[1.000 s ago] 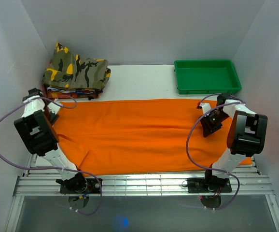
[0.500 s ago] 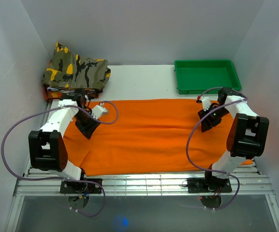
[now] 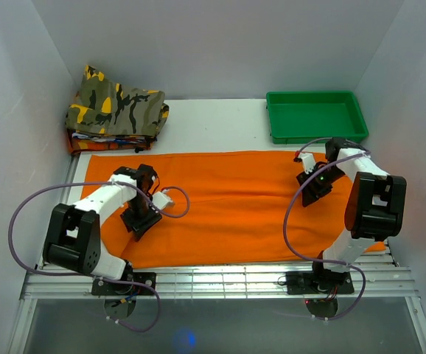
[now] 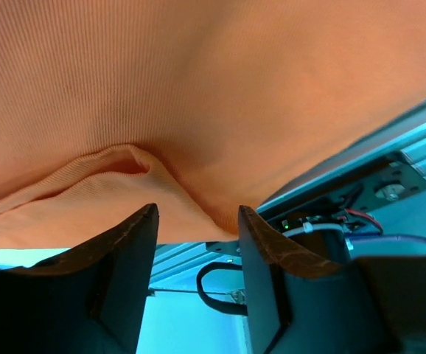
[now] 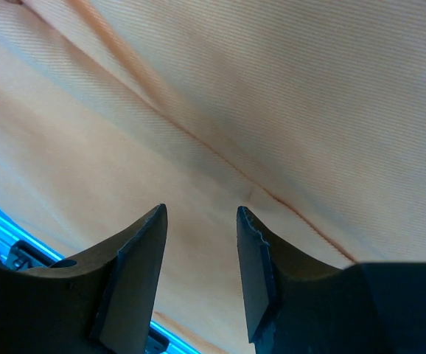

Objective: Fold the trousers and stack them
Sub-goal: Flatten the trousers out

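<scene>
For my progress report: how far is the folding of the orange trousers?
Done: the trousers lie spread flat on the table. In hand: left gripper and right gripper hover open over the cloth, gripping nothing. Left: the folds, then stacking, perhaps on the folded camouflage garment.

Counter (image 3: 220,125) is viewed from high behind its near edge, facing down, by fixed top cam. Trousers (image 3: 228,206) are seen v. close by both wrist cams; cloth shared w/ top view.
</scene>
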Available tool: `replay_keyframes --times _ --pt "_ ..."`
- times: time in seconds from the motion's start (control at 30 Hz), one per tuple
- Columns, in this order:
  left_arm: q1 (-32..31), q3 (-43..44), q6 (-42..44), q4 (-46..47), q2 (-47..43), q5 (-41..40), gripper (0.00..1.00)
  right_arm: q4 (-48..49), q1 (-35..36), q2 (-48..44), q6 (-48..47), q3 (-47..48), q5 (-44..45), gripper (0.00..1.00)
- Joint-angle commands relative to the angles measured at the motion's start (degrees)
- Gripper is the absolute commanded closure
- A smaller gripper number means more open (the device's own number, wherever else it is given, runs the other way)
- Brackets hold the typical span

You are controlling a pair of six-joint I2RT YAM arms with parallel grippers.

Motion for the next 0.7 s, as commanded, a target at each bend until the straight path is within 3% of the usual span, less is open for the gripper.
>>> replay_keyframes --times 0.0,0.1,0.2,0.3,0.33,0.37,0.43,0.53,0.67 --pt "-0.36 -2.88 -4.51 5.21 0.24 -6.15 0.43 1.88 0.28 0.94 0.59 -1.12 0.52 0.51" --pt "-0.36 -3.76 -7.06 7.68 2.26 -9.75 0.46 4.16 0.37 1.82 0.77 -2.7 2.36 0.52" --pt "-0.36 -4.99 -9.08 9.09 2.53 -13.54 0.58 6.27 0.37 1.91 0.33 -4.11 4.56 0.53" --pt "-0.28 -7.01 -10.05 9.54 0.08 -16.61 0.78 8.29 0.37 1.38 -0.03 -6.13 6.58 0.54" --pt "0.33 -8.15 -10.23 9.62 -0.62 -17.23 0.91 8.65 0.37 1.38 -0.11 -6.83 7.02 0.55" --pt "0.86 -8.68 -10.32 9.62 -1.41 -18.54 0.97 9.26 0.29 1.47 -0.03 -7.1 7.38 0.55" --pt "2.96 -9.56 -9.71 10.06 -3.35 -20.04 1.0 9.79 0.29 1.56 0.24 -7.89 8.17 0.57" --pt "11.91 -9.48 -5.32 11.38 -5.55 -22.33 1.0 10.14 0.29 1.38 0.59 -8.24 8.96 0.57" --pt "28.59 -8.95 3.29 16.11 -8.36 -24.79 1.0 10.23 0.2 1.12 0.68 -8.33 9.67 0.57"
